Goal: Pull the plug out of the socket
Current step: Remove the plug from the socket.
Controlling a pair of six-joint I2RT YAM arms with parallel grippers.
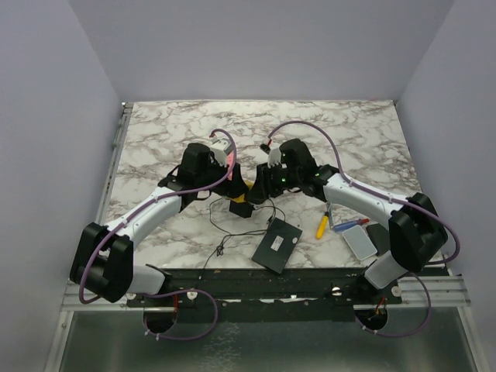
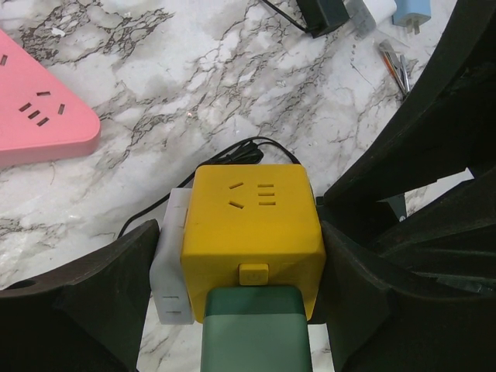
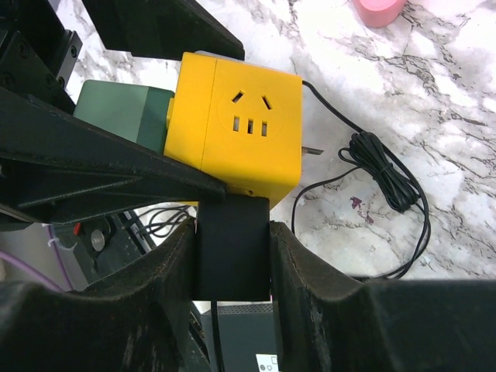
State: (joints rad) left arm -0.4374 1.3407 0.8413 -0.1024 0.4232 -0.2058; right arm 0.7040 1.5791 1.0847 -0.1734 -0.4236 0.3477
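The socket is a yellow cube [image 2: 252, 225] [image 3: 232, 124] [image 1: 242, 191] in the middle of the marble table. My left gripper [image 2: 244, 267] [image 1: 235, 180] is shut on it, one finger against the side that a black plug sits in and the other against a white plug [image 2: 170, 271] on the opposite side. A green plug [image 2: 252, 329] [image 3: 124, 112] sits in the face toward the left wrist camera. The black plug [image 3: 232, 248] [image 1: 239, 208] has a thin cable. My right gripper [image 3: 232, 240] [image 1: 252, 195] is shut on that black plug, which still touches the cube.
A pink power strip [image 2: 39, 108] lies beyond the cube. A coiled black cable [image 3: 384, 174] rests on the marble beside it. Near the front edge are a black adapter box [image 1: 277, 244], a yellow tool [image 1: 322, 226] and a white flat block [image 1: 360, 242].
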